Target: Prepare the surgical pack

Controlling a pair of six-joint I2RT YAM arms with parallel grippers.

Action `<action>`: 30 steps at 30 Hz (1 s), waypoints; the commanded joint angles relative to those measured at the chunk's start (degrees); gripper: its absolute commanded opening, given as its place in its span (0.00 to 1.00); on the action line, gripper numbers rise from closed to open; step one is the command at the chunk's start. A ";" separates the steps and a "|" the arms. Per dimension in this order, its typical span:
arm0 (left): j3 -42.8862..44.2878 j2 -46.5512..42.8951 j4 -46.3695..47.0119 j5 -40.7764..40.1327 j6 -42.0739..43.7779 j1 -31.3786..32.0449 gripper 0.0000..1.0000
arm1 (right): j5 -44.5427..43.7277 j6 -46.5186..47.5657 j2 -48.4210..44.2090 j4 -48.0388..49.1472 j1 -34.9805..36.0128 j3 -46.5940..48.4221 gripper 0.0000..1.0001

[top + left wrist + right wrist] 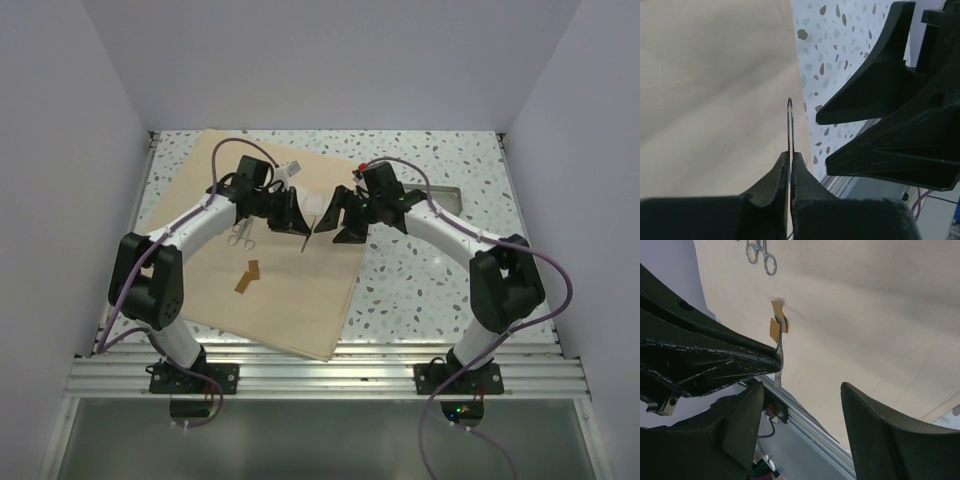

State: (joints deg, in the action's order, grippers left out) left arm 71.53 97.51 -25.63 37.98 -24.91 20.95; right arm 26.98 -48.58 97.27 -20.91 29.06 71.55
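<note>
- The tan fabric sheet (290,300) lies spread on the left half of the table (430,290), and its near corner hangs over the front rail.
- The left gripper (790,157) has its jaws pressed together on a thin steel instrument (790,125). It shows only edge-on, so I cannot tell what kind it is.
- The right gripper (802,390) hangs just beside it above the sheet, its jaws spread wide and holding nothing.
- A ring-handled instrument (762,252) rests on the sheet; its tips are cut off by the top of the right wrist view.
- Two small brown pieces (775,327) lie on the sheet, partly behind the held steel.
- A grey tray (452,193) is mostly hidden behind the right arm.
</note>
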 commanded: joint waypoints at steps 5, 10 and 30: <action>0.37 -1.98 1.99 6.85 -1.64 1.11 0.00 | -1.31 -2.75 -0.42 3.68 1.26 1.31 0.64; 0.63 -2.24 1.46 7.64 -1.37 1.37 0.00 | -2.54 -3.10 -0.07 3.24 1.35 1.40 0.59; -0.42 -2.60 3.22 7.73 -2.96 3.22 0.00 | -3.16 -5.12 3.89 3.42 1.53 3.69 0.37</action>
State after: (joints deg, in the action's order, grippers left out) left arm 70.98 96.92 -24.40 44.77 -27.05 24.10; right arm 23.73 -52.97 100.88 -18.39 30.41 72.84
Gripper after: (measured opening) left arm 0.018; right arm 0.410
